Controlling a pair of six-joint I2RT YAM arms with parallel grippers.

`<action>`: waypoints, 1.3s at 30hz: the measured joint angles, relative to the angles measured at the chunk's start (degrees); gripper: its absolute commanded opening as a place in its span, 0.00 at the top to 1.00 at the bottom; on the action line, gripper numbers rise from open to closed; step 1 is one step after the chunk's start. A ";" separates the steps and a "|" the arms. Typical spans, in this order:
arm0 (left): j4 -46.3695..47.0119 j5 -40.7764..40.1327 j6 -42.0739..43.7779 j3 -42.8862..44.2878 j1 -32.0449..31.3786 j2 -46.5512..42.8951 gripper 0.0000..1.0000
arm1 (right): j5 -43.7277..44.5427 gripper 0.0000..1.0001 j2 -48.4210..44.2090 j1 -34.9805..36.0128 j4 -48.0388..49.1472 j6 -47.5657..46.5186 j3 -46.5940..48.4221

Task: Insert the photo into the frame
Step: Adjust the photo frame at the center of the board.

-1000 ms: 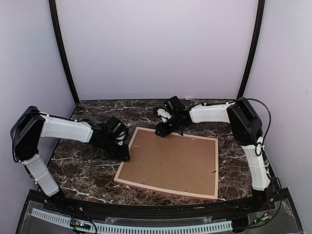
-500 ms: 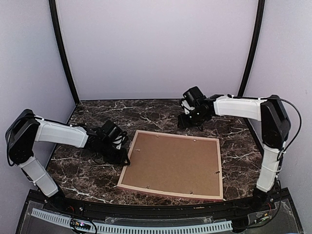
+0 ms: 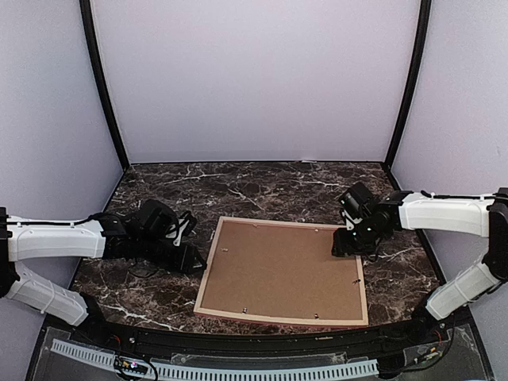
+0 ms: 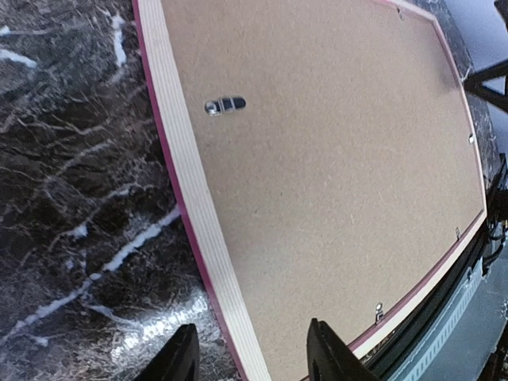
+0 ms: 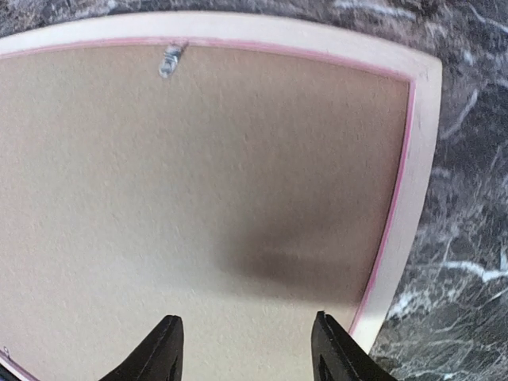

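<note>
Both spread, empty: left fingers (image 4: 178, 357) straddle frame (image 4: 190, 198) rail; right fingers (image 5: 163, 349) above backing board (image 5: 198, 175), near corner.

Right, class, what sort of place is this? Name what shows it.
Probably a robot test booth, not a home: a left arm and a right arm mounted at the near edge of a marble-patterned table, plain pale walls closing it in, and one frame lying back-up.

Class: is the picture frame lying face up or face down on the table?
Face down: the frame shows its tan back, with the brown backing board and metal tabs uppermost.
</note>
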 measured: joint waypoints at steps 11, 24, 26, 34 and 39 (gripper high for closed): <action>-1.27 -5.81 0.02 4.50 0.00 -1.97 0.47 | -0.26 0.49 -4.26 2.01 -0.70 7.37 -9.20; -1.27 -7.37 1.31 8.52 0.00 8.02 0.47 | -0.94 0.54 -5.29 2.03 0.15 7.78 -10.27; -1.22 -7.78 1.38 8.52 0.00 8.26 0.47 | -1.46 0.55 -5.55 2.03 -0.66 7.65 -10.27; -1.09 -8.98 1.51 10.10 0.00 10.99 0.47 | -3.32 0.57 -6.03 2.03 -3.98 7.21 -9.86; -1.14 -9.55 1.49 10.21 0.00 12.85 0.47 | -4.76 0.60 -6.45 2.03 -5.57 7.26 -9.86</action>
